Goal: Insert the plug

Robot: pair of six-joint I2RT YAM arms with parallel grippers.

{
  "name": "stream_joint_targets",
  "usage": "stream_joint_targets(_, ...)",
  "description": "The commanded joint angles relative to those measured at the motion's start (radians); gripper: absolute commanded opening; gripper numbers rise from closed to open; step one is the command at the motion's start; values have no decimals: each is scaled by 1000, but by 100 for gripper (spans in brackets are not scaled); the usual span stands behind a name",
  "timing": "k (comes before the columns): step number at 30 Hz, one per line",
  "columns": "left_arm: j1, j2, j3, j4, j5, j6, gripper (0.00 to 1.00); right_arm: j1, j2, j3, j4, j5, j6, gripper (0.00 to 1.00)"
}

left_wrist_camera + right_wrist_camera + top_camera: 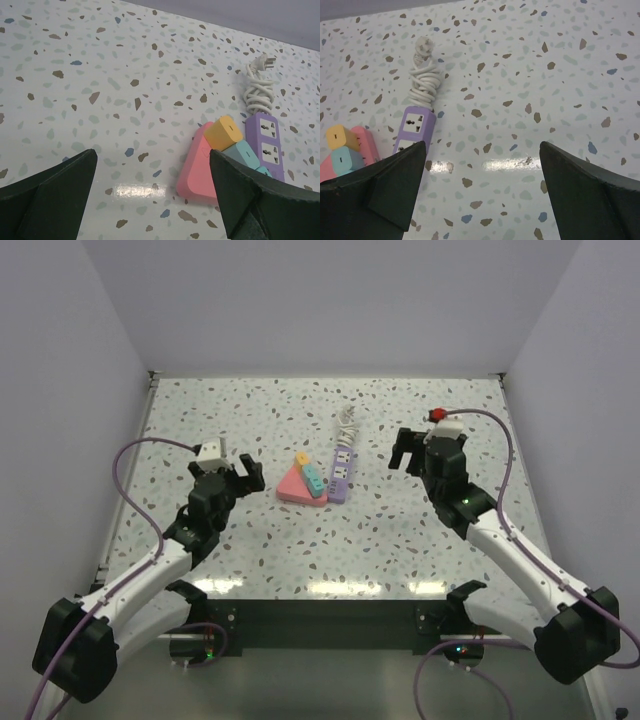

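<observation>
**Ask:** Where is the plug, and what are your claws doing?

**Me:** My left claw point(250, 472) and right claw point(403, 453) both hang above the counter point(240, 410), jaws spread, holding nothing. The white plug point(264, 62) lies at the far end of its coiled cord point(347, 425), just beyond the purple power strip point(342, 472), which sits mid-counter between my claws.

**Ask:** What worries you?

**Me:** First, the cord. It is bundled tight, so if I lift the plug toward a socket, I expect the slack to run out and the strip to drag along with it.

**Ask:** And the strip itself?

**Me:** Nothing pins it down. If I push prongs into it with one claw alone, it may skid or tip, so my other claw probably has to brace it.

**Ask:** Anything crowding you?

**Me:** Yes. A pink wedge point(292, 486) with a yellow block point(223, 132) and a teal block point(242, 152) sits right beside the strip on my left. A bracing finger there could knock them into the sockets. Also, the plug lies flat, and a careless pinch could leave its prongs angled away from the holes.
</observation>
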Motion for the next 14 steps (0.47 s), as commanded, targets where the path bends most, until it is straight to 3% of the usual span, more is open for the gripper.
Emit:
stream_joint_targets(1,-1,-22,22,20,-29,3,100,-8,-52,-29,63,54,37,99)
stream_joint_targets(14,-3,-2,37,24,-83,12,100,-20,-81,-67,63,87,37,99)
